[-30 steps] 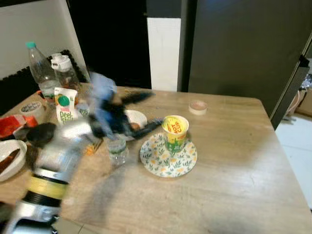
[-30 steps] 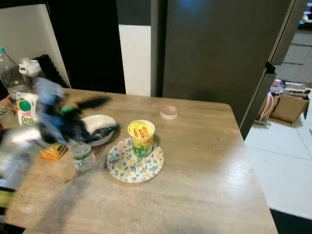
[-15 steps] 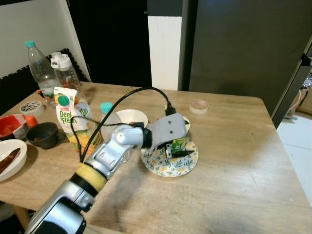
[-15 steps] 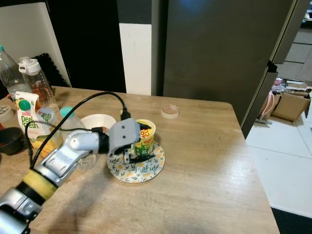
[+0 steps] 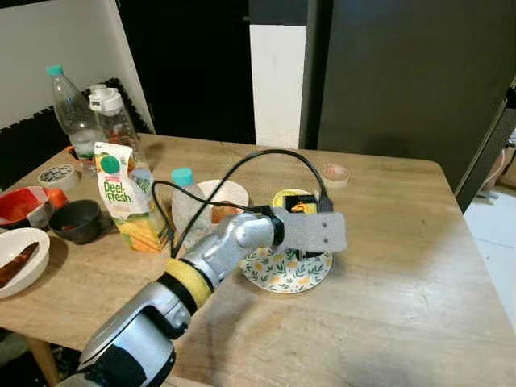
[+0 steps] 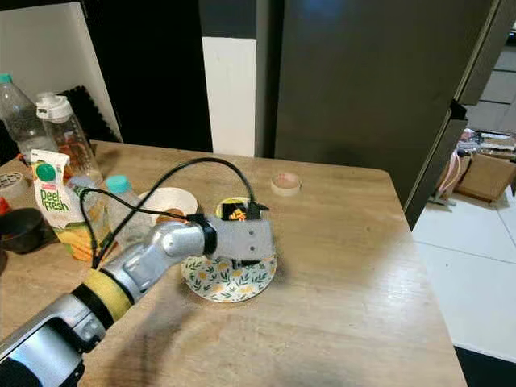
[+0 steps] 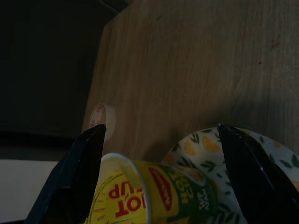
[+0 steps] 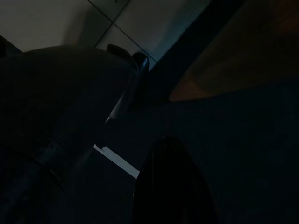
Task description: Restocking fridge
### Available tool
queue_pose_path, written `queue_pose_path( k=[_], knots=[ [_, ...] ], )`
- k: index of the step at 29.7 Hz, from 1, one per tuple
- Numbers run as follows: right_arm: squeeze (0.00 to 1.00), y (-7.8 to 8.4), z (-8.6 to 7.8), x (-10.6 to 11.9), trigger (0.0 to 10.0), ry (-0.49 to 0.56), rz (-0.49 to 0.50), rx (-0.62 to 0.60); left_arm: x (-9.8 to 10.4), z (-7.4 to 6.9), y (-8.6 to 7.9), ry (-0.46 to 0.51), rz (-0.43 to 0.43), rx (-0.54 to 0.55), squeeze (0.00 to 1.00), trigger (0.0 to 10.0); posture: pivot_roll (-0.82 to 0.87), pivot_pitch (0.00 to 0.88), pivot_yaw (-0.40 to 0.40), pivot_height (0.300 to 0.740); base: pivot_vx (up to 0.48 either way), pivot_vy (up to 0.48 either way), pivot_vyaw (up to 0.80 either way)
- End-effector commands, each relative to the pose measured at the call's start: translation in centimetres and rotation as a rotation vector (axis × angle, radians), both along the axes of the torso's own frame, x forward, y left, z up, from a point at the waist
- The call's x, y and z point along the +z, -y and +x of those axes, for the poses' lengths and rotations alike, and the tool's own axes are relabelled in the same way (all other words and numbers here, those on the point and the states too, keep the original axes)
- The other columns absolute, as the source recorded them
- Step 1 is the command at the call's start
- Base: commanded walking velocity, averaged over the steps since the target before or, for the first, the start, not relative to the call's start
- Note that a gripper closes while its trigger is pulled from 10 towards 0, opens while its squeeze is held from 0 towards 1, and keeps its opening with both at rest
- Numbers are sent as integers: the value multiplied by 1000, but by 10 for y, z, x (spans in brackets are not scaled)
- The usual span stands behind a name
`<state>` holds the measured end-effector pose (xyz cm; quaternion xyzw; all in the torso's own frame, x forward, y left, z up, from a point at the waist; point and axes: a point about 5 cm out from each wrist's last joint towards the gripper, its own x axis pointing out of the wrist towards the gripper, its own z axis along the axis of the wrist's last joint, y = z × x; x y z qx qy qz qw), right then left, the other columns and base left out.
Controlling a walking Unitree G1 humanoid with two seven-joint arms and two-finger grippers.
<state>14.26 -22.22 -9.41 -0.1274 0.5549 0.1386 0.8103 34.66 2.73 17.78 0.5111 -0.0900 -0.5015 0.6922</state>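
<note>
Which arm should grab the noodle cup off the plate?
Left. The left gripper is open with its fingers either side of the yellow noodle cup on the floral plate. The right arm hangs idle in shadow.

Wooden table (image 5: 387, 266) bears: floral plate (image 5: 284, 274); tape roll (image 5: 334, 174); juice carton (image 5: 125, 197); two bottles (image 5: 68, 113) at rear; dark bowl (image 5: 74, 222); white bowl (image 5: 222, 193).

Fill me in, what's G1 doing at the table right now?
The left gripper is open around the yellow instant noodle cup, one finger on each side. The cup stands on the floral plate on the wooden table. It is not lifted yet. The right arm hangs idle.
</note>
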Motion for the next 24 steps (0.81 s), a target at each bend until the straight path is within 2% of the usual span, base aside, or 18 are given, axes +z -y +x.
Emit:
queue_pose_path(
  k=[1, 2, 4, 6, 7, 8, 10, 13, 20, 24],
  knots=[
    [0, -1, -5, -2, 10000, -21, -3, 0, -3, 0, 2, 6, 30, -3, 0, 10000, -112, 0, 36, 740, 0, 0, 0],
    [0, -1, -8, -3, 10000, -26, -8, -4, -8, 4, 1, 9, 78, 16, 0, 10000, -114, 0, 40, 740, 0, 0, 0],
    [0, -1, -8, -3, 10000, -26, -8, -4, -8, 4, 1, 9, 78, 16, 0, 10000, -114, 0, 40, 740, 0, 0, 0],
    [0, -2, -12, -5, 10000, -35, -15, -12, -13, 14, -7, 26, 184, 70, 0, 10000, -114, 0, 41, 740, 0, 0, 0],
    [0, -2, -12, -5, 10000, -35, -15, -12, -13, 14, -7, 26, 184, 70, 0, 10000, -114, 0, 41, 740, 0, 0, 0],
    [0, -5, -13, -6, 10000, -37, -17, -14, -15, 20, -13, 41, 247, 115, 0, 10000, -116, 0, 42, 740, 0, 0, 0],
    [0, -8, -13, -7, 10000, -37, -17, -14, -16, 24, -16, 59, 269, 132, 0, 10000, -116, 0, 42, 740, 0, 0, 0],
    [0, -10, -12, -7, 10000, -36, -16, -14, -15, 26, -18, 57, 263, 142, 0, 10000, -116, 0, 41, 740, 0, 0, 0],
    [0, -16, -7, -7, 10000, -30, -14, -11, -6, 25, -14, -26, 145, 108, 0, 10000, -116, 0, 41, 740, 0, 0, 0],
    [0, -16, -6, -6, 10000, -29, -15, -11, -2, 25, -13, -43, 130, 94, 0, 10000, -112, 0, 38, 740, 0, 0, 0]
  ],
)
